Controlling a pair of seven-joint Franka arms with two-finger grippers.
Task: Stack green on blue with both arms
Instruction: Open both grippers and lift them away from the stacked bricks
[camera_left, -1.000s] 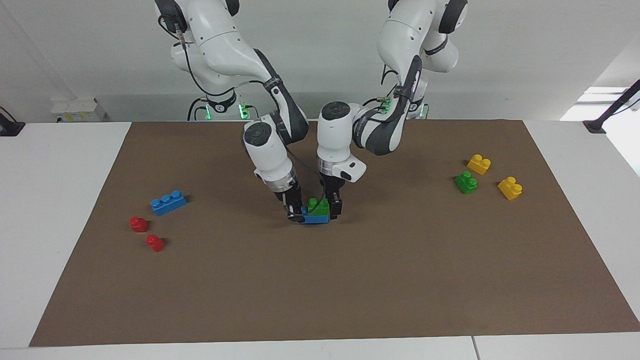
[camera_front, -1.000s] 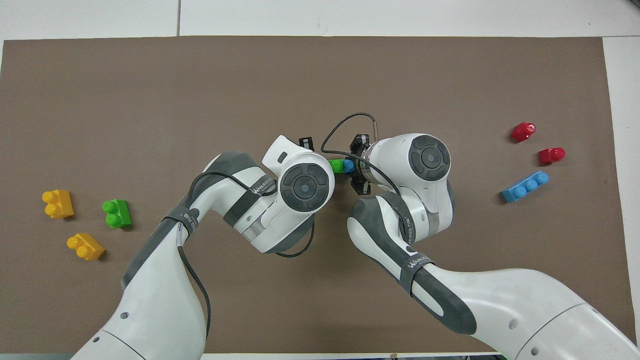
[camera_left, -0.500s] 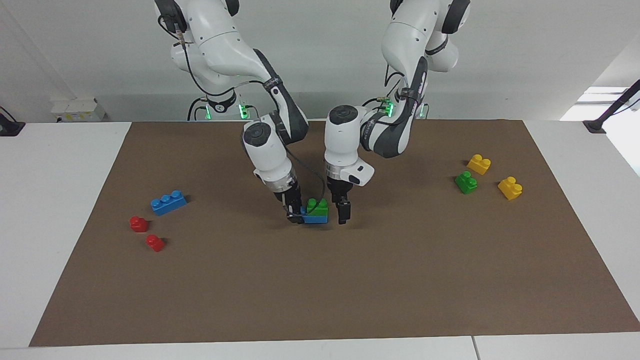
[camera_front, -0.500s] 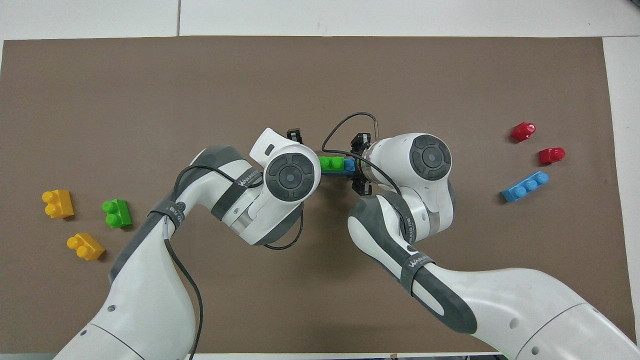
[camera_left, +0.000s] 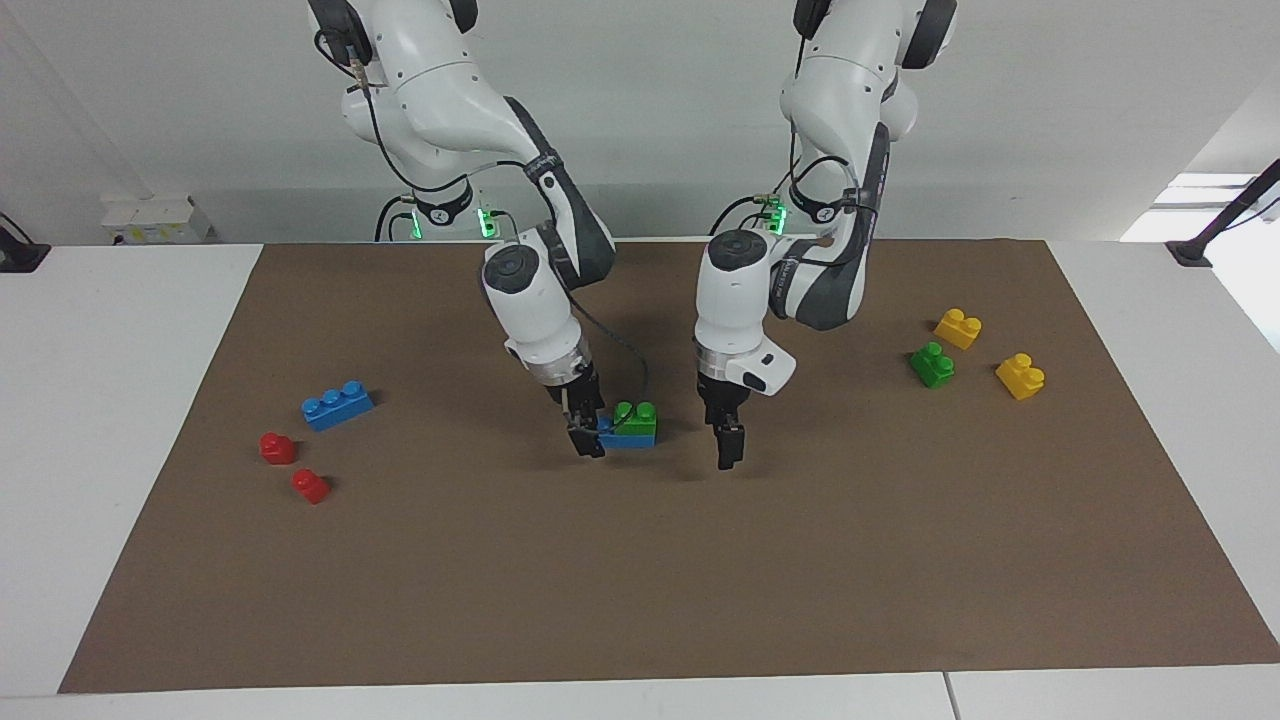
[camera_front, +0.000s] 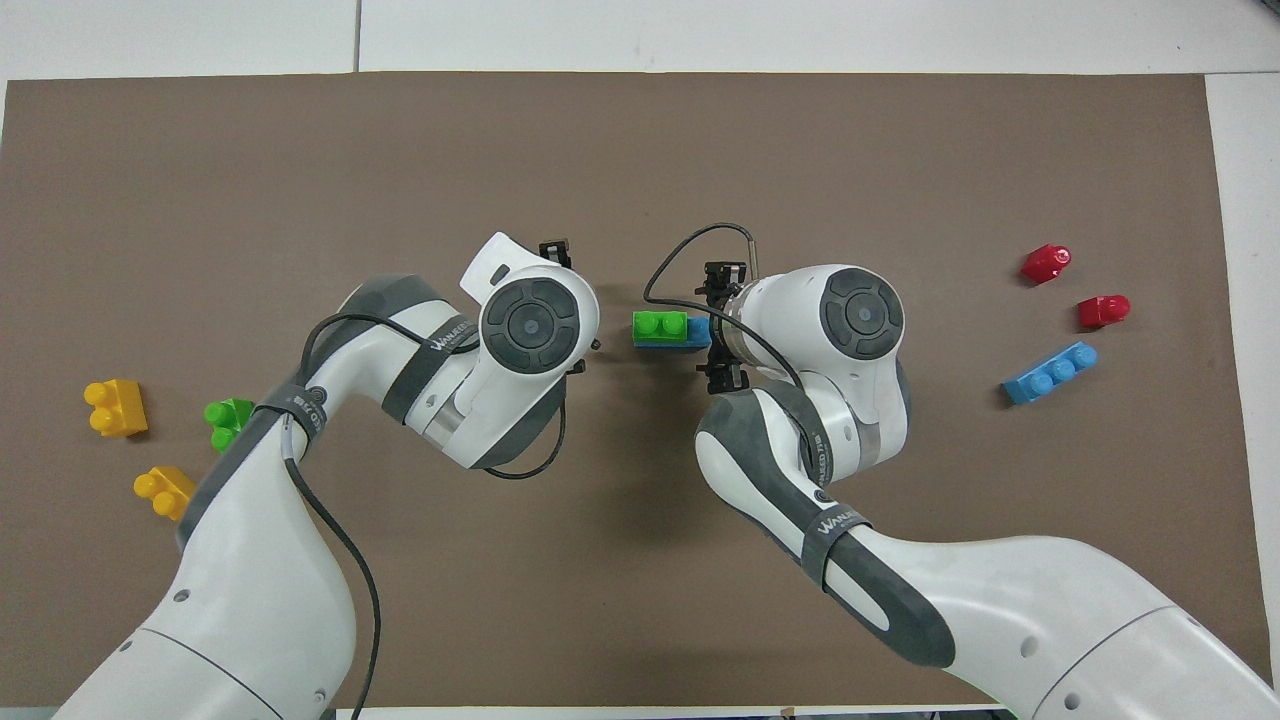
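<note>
A green brick (camera_left: 636, 414) sits pressed on a blue brick (camera_left: 630, 437) on the brown mat (camera_left: 640, 580) at mid-table; the pair also shows in the overhead view, the green brick (camera_front: 660, 324) on the blue brick (camera_front: 695, 336). My right gripper (camera_left: 586, 440) is low at the blue brick's end toward the right arm's side and is open. My left gripper (camera_left: 728, 450) is open and empty, just above the mat, a short gap from the stack toward the left arm's end.
A second blue brick (camera_left: 337, 405) and two red bricks (camera_left: 277, 447) lie toward the right arm's end. A second green brick (camera_left: 932, 365) and two yellow bricks (camera_left: 957, 328) lie toward the left arm's end.
My left gripper let go of the green brick and drew away toward the left arm's end. The green brick stays on the blue brick. My right gripper has hardly moved.
</note>
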